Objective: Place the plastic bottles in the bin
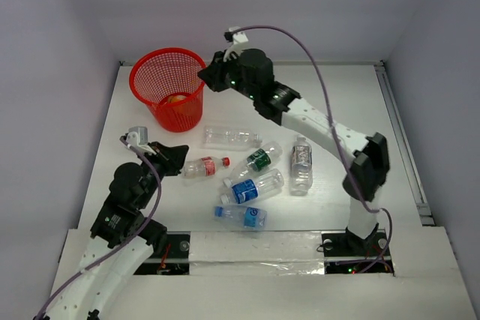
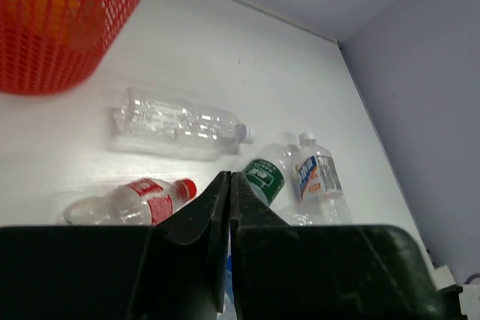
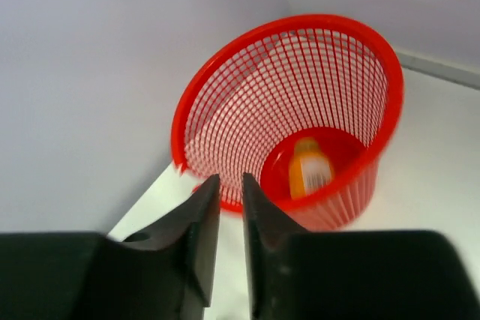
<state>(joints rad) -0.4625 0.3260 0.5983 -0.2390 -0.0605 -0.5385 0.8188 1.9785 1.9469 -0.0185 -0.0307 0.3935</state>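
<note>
Orange bottle (image 3: pixel 310 171) sits in the red bin (image 1: pixel 166 88), six clear bottles (image 1: pixel 253 174) lie loose on the surface (image 1: pixel 352 110); right gripper (image 1: pixel 202 77) beside bin rim, left gripper (image 1: pixel 181 157) near red-label bottle (image 1: pixel 205 166), both jaws clenched empty.

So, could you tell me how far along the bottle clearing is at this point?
One orange bottle already lies in the bin. Nothing is in hand: the right gripper hovers by the bin's rim, nearly closed and empty, and the left gripper is shut and empty near the red-labelled bottle. Six bottles remain on the table, including the unlabelled bottle.
</note>
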